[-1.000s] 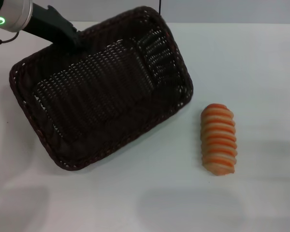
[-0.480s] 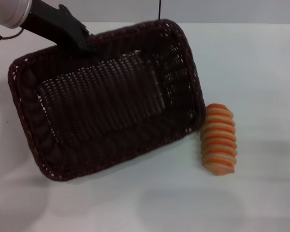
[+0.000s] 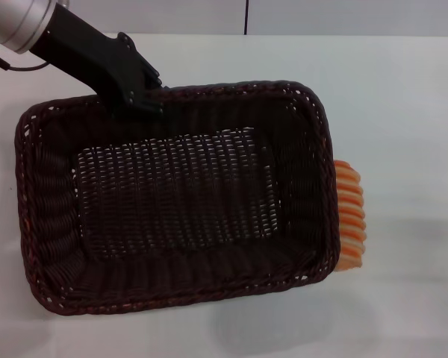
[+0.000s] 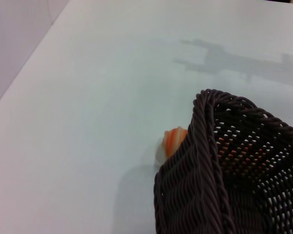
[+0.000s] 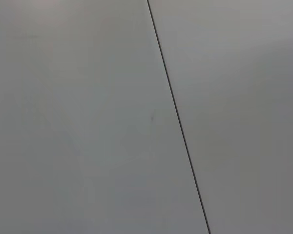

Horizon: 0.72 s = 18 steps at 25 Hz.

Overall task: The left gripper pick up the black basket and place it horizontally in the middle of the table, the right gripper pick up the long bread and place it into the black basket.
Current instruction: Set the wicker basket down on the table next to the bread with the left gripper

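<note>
While the black basket (image 3: pixel 172 198) now lies close to horizontal near the middle of the table (image 3: pixel 411 89), the first step of the task looks nearly, but not certainly, finished: the left gripper (image 3: pixel 138 89) is clenched on the basket's far rim toward its left end, and whether the basket rests on the tabletop or hangs just above it cannot be told. Release and withdrawal of that gripper remain, by this judgement. The second step has not begun. The long bread (image 3: pixel 351 220) lies on the table at the basket's right side, partly hidden behind the right rim in the head view; the left wrist view shows one end of it just beside the basket's woven wall. The right gripper appears in no view, its wrist camera showing only a blank grey surface crossed by a thin dark line.

Compared with the frame half a second earlier, the basket has swung from a clear diagonal tilt to a nearly level orientation and has shifted rightward, so that its right rim now overlaps the bread, which was then fully exposed.
</note>
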{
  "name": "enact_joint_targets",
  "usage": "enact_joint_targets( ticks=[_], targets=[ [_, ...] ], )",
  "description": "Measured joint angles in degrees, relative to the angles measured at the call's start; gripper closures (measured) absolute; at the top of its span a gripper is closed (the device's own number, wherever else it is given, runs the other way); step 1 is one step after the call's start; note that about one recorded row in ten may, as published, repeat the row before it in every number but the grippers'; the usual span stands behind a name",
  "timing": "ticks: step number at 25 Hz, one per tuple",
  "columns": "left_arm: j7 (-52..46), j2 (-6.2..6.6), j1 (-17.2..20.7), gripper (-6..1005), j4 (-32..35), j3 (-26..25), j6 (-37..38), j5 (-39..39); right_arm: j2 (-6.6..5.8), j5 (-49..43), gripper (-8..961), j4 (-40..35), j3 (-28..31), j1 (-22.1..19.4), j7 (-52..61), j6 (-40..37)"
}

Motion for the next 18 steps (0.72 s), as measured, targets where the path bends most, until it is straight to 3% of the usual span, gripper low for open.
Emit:
enact_joint_targets(
  ticks=[14,16,18],
  targets=[
    [1.09,-1.20,-0.89,742,3.67,4.39,0.41,0.19,0.00,0.00,138,-0.16,0.03,-0.41,-0.06,-0.51],
    [1.29,-2.27,-2.74,739,8.40,6.69,3.96,2.38,-0.01,0.00,138,-0.23,0.03,-0.39,-0.06,-0.52],
    [1.29,-2.27,-2.74,735,8.40,6.69,3.96,2.38,-0.06,0.00,138,-0.27,0.03,-0.39,-0.08,-0.52]
  ],
)
